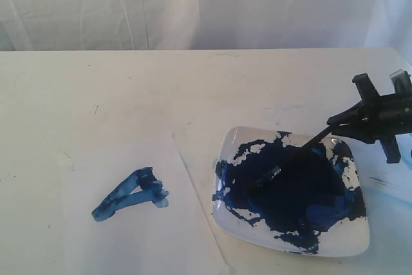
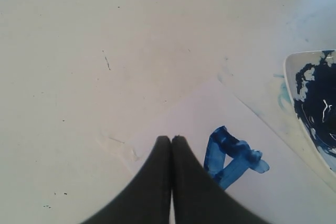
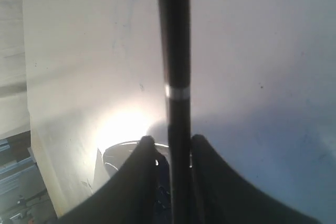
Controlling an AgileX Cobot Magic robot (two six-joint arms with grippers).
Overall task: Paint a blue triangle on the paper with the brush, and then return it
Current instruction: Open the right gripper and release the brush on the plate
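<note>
**A:** What fills most of the scene?

**B:** The off-white table point(image 1: 129, 94). On it the paper point(image 1: 148, 243) lies just beside the plate point(image 1: 360, 239), at its nine o'clock.

**A:** And the brush?

**B:** The brush point(image 1: 302, 147) slants from the plate's two o'clock down toward eight, with its tip in the dark paint pool point(image 1: 302, 201). Its handle runs between the jaws of the right gripper point(image 1: 341, 123). The jaws stand parted, and the right wrist view shows a sliver of gap beside the handle.

**A:** The blue triangle?

**B:** The blue triangle point(image 1: 153, 188) is on the paper at the plate's nine o'clock, well apart from the right gripper. The left gripper point(image 2: 171, 139) hangs high above the table, jaws pressed together on nothing.
</note>
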